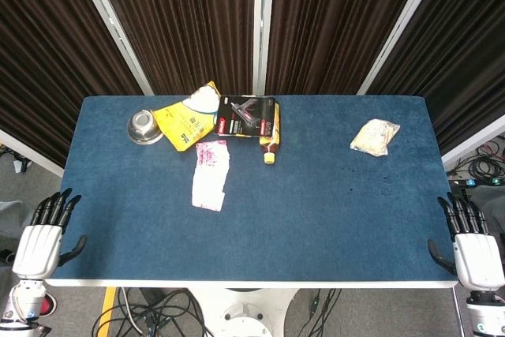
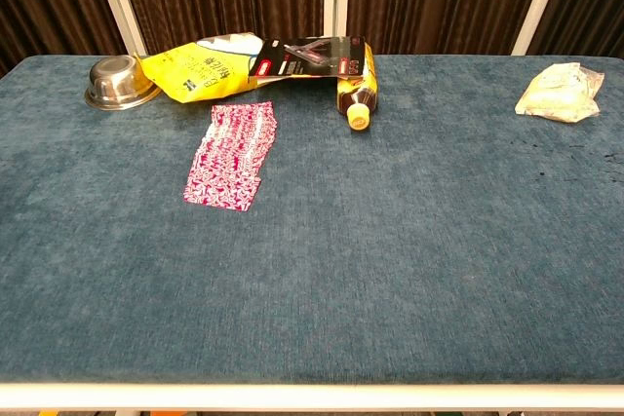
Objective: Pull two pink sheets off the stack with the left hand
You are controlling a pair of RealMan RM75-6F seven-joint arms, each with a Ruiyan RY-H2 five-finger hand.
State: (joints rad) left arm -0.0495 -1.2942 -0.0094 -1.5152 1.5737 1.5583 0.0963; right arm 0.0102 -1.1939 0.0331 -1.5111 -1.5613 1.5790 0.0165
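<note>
A stack of pink patterned sheets (image 1: 211,174) lies flat on the blue table (image 1: 316,219), left of centre; the chest view shows the stack (image 2: 232,155) slightly fanned. My left hand (image 1: 43,242) hangs off the table's front left corner, fingers apart and empty, far from the sheets. At the front right corner my right hand (image 1: 472,246) is likewise spread and holds nothing. Neither hand appears in the chest view.
Behind the sheets sit a steel bowl (image 1: 144,126), a yellow bag (image 1: 188,120), a black box (image 1: 247,116) and a yellow-capped bottle (image 1: 270,144). A crumpled pale packet (image 1: 375,136) lies at the back right. Dark curtains hang behind the table.
</note>
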